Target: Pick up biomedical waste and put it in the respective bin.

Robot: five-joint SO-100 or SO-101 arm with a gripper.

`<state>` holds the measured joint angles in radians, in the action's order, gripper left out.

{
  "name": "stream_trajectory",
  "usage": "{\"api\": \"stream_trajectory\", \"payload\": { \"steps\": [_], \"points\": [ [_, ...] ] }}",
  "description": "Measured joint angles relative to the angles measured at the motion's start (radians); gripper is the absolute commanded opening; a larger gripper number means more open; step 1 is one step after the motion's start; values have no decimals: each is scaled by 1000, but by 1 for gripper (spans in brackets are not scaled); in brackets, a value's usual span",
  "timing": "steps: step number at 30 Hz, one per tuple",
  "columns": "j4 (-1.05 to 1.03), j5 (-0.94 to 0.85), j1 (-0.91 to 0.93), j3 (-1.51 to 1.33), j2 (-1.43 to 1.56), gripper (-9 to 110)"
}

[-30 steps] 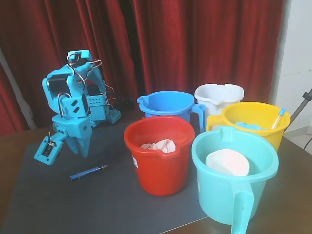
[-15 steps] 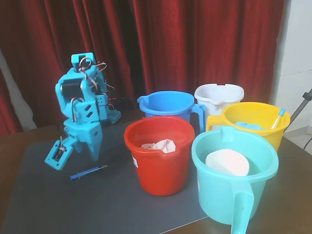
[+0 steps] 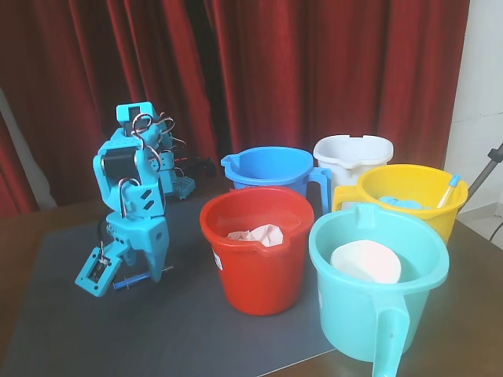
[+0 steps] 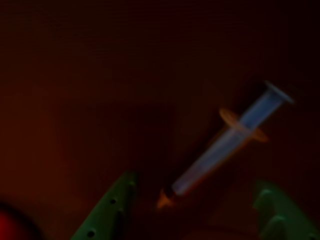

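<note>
The biomedical waste is a small blue syringe (image 3: 124, 283) lying on the dark mat (image 3: 157, 338), left of the red bucket (image 3: 255, 259). My blue gripper (image 3: 130, 272) hangs low right over it and hides a small part of its barrel in the fixed view. The dim wrist view shows the syringe (image 4: 225, 145) lying diagonally, its dark tip reaching in between my two fingers (image 4: 112, 210). The gripper (image 4: 195, 182) is open with the jaws spread wide on either side, not touching the syringe.
Several buckets crowd the right: red with a crumpled tissue (image 3: 255, 234), blue (image 3: 271, 169), white (image 3: 354, 153), yellow (image 3: 409, 196) with a thin stick-like item (image 3: 448, 191), teal (image 3: 377, 290) holding a white object. A red curtain hangs behind.
The arm has swung right and lowered, bringing the open gripper from left of the syringe to directly over it. The syringe has not moved.
</note>
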<state>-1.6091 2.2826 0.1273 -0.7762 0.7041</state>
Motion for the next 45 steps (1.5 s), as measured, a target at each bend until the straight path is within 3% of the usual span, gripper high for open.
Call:
{"api": "stream_trajectory", "payload": {
  "steps": [35, 45],
  "points": [
    [17, -112, 41, -130, -41, 24],
    [17, -115, 44, -130, -40, 7]
  ]
}}
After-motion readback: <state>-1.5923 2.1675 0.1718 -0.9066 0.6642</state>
